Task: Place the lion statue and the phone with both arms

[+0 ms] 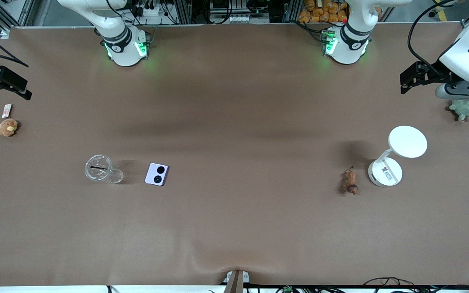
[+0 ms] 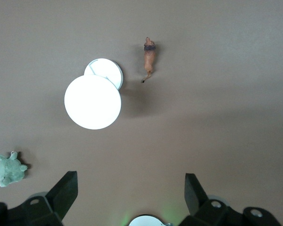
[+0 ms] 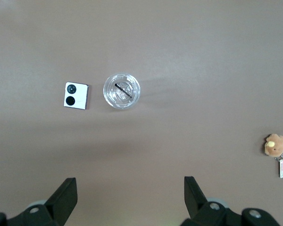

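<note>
The lion statue (image 1: 349,182) is a small reddish-brown figurine lying on the brown table toward the left arm's end, beside a white lamp's base. It also shows in the left wrist view (image 2: 149,59). The lavender phone (image 1: 156,174) lies flat, camera circles up, toward the right arm's end, also in the right wrist view (image 3: 76,95). My left gripper (image 1: 406,83) hangs open and empty high over the table's left-arm end (image 2: 129,181). My right gripper (image 1: 22,88) hangs open and empty high over the right-arm end (image 3: 129,186).
A clear footed drinking glass stands beside the phone. A white round-headed lamp (image 1: 397,154) stands beside the lion. A green plush turtle (image 1: 464,110) lies under the left gripper. A brown-and-yellow plush toy (image 1: 7,127) lies under the right gripper.
</note>
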